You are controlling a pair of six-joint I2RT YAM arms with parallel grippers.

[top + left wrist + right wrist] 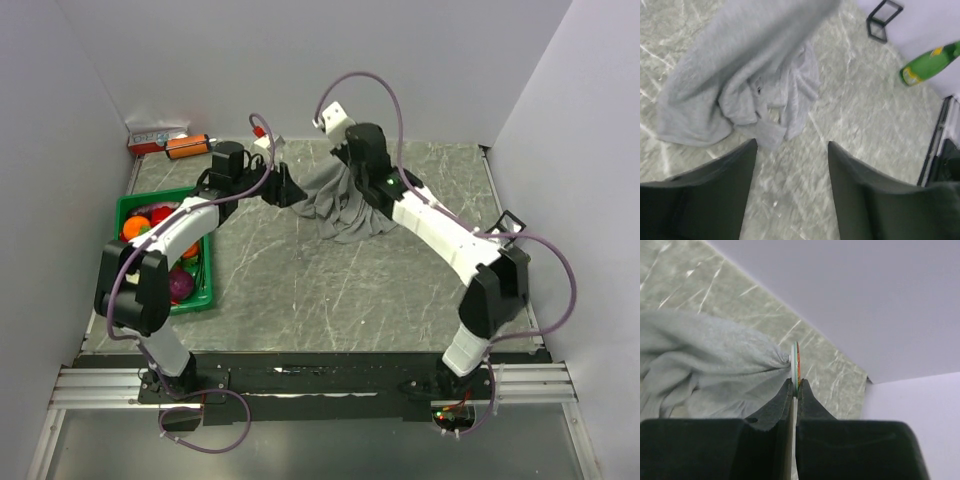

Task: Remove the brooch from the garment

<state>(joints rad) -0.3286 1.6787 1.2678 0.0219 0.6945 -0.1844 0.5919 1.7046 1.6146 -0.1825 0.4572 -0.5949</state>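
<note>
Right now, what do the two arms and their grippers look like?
Left arm and right arm match: white tubular links, chunky black joint housings, a loose mauve cable looping along each. Left gripper and right gripper have matte black, wedge-shaped fingers.

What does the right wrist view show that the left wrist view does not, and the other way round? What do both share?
Only the right wrist view: the brooch, seen edge-on, pinched between the right fingers, with the garment gathered tightly to it.
Only the left wrist view: the left fingers standing apart with nothing between them, a green bottle and a black frame by the wall.
Both: the grey garment and the marbled table.
</note>
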